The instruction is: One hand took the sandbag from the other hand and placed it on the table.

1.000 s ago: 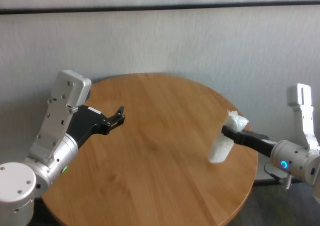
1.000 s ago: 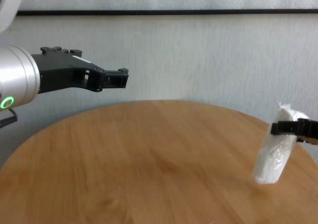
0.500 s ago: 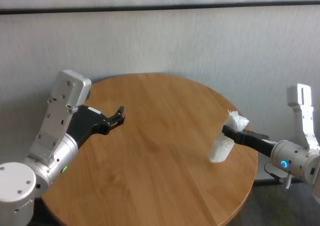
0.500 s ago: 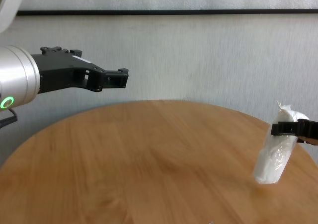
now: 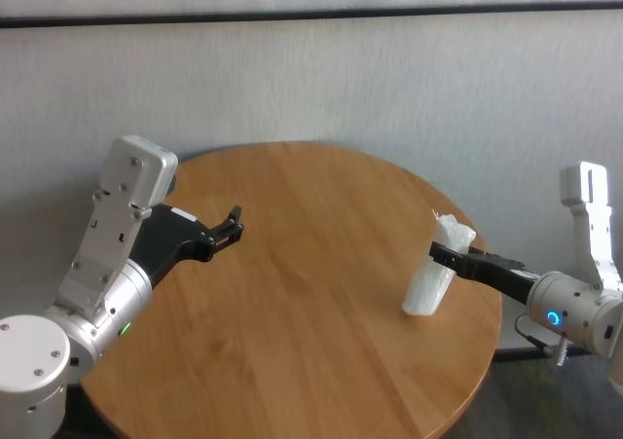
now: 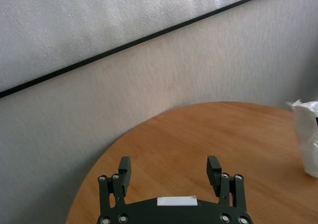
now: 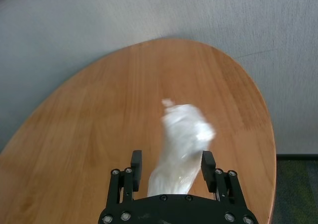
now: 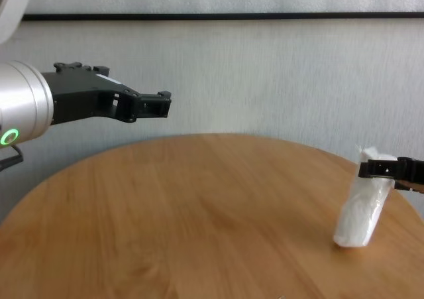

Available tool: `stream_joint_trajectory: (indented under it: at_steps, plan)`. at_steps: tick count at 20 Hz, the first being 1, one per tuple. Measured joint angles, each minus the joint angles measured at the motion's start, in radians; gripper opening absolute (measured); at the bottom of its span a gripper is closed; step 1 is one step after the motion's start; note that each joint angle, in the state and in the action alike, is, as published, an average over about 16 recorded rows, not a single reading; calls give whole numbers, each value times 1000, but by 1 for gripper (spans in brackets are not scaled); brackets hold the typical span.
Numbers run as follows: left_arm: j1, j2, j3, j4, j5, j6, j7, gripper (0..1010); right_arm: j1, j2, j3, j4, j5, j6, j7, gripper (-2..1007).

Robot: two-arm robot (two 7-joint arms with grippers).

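round wood table (image 5: pixel 292 293), grey wall (image 5: pixel 389 79), sandbag (image 5: pixel 430 281) upright, right claw (image 7: pixel 169 165) spread, left claw (image 6: pixel 169 172) spread

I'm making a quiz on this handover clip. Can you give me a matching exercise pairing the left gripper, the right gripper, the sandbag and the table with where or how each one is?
Things:
1. left gripper
2. right gripper
3. sandbag
4. table

States:
A. round, light wood
B. open and empty, raised over the table's left side
C. standing on end near the table's right edge
D. fingers set either side of the white pouch, with gaps showing

Pairs: 1-B, 2-D, 3-C, 4-A
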Motion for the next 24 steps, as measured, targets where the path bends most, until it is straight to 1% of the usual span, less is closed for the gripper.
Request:
stream_joint_trajectory:
  at_steps: [6, 11, 16, 24]
  plan:
    - [0, 0, 0, 0, 0, 0, 0, 1002, -1, 0, 1, -1, 0, -1, -2, 867]
    - [0, 0, 0, 0, 0, 0, 0, 1002, -1, 0, 1, -2, 0, -2, -2, 957]
    - [0, 0, 0, 0, 0, 0, 0, 1002, -1, 0, 1, -2, 0, -2, -3, 998]
    - [0, 0, 0, 0, 0, 0, 0, 1002, -2, 0, 1, -3, 0, -3, -4, 1000]
